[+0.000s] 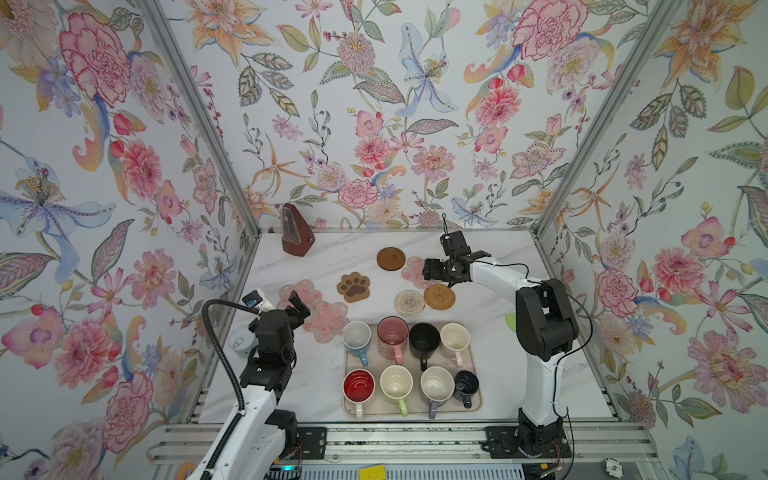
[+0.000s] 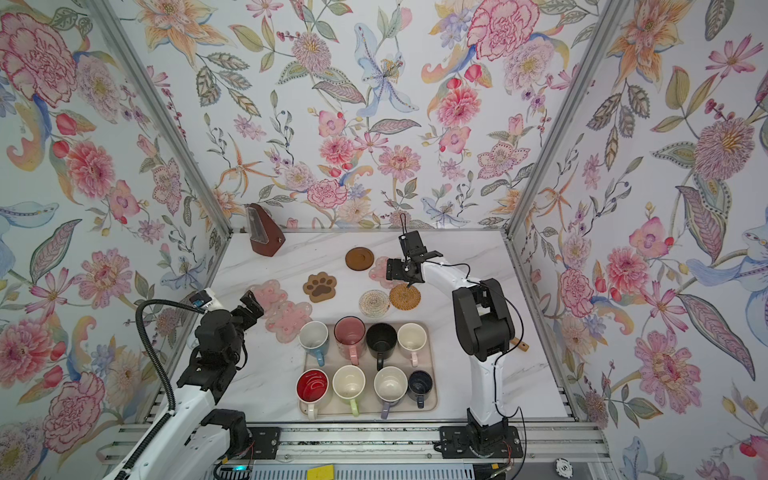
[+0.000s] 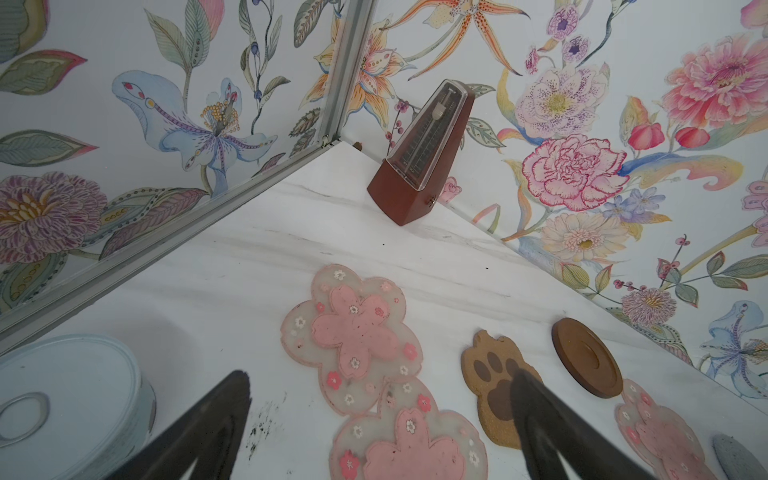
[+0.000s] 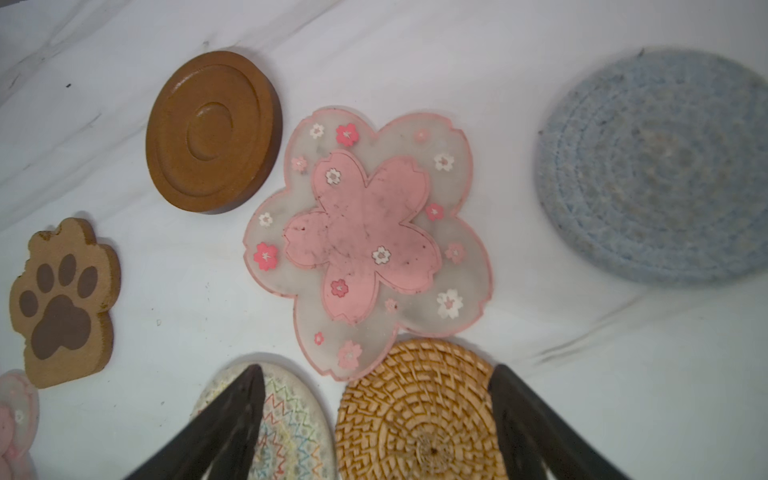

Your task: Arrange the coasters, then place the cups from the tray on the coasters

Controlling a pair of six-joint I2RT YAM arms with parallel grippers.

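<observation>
Left pincer (image 3: pixel 380 376) is hanging wide apart, empty, over two overlapping flower coasters (image 1: pixel 328 320) at middle left. Right pincer (image 4: pixel 378 368), also apart, is hovering near centre, probably above the tan woven coaster (image 4: pixel 419 411). Cups (image 1: pixel 358 384) are standing in the lower-centre tray (image 1: pixel 473 361).

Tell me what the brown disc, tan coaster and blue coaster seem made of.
The brown disc looks like wood or a moulded composite, matt, with concentric rings cut in. The tan coaster is likely rattan or straw: a basket weave spiralling from its centre. The blue coaster seems coiled cotton rope, soft and fuzzy, in stitched rings.
</observation>
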